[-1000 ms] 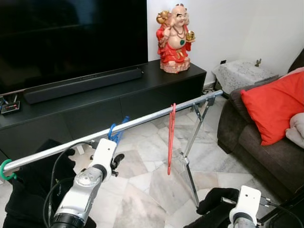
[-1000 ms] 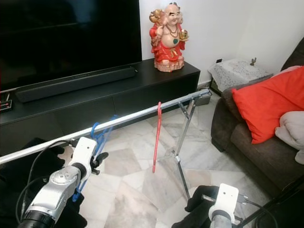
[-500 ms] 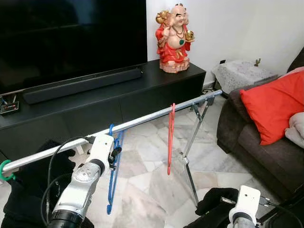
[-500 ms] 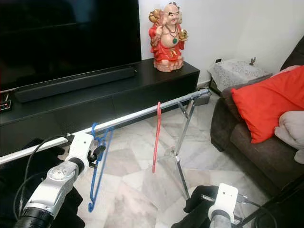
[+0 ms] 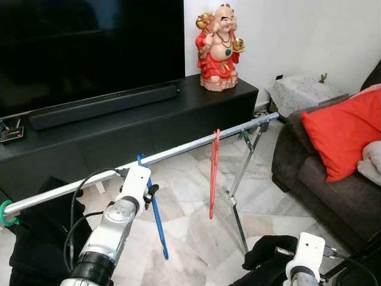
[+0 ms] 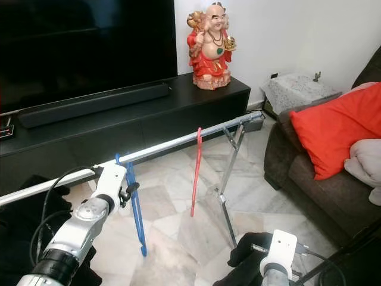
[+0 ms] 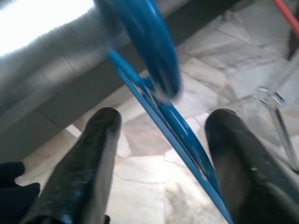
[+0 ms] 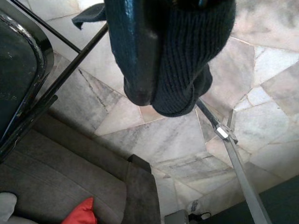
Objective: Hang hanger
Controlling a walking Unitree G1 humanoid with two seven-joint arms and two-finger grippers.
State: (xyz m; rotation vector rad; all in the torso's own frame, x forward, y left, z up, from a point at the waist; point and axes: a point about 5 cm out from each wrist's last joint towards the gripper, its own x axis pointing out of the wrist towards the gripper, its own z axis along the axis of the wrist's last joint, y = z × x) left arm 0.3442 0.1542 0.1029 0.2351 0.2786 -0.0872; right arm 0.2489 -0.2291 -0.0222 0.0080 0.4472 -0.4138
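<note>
A blue hanger [image 5: 156, 215] hangs by its hook on the silver rail [image 5: 190, 148] and slants down to the right. My left gripper [image 7: 161, 121] sits just under the rail at the hanger's neck. It is open, with one black finger [image 7: 98, 144] on each side of the blue hanger [image 7: 163, 126]; I cannot tell whether they touch it. A red hanger [image 5: 213, 173] hangs further right on the same rail. My right gripper [image 5: 268, 250] is low at the front right, shut and empty, over the floor.
The rail stands on a folding metal leg [image 5: 238, 196] over the marble floor. Behind it is a black TV cabinet [image 5: 178, 113] with a soundbar and a red figurine [image 5: 219, 47]. A brown sofa with a red cushion [image 5: 342, 131] is at right. A green hook [image 5: 6, 213] hangs at the rail's left end.
The blue hanger, bunched at my left gripper a second ago, has swung on the rail from left to right. The left gripper has opened and let it go.
</note>
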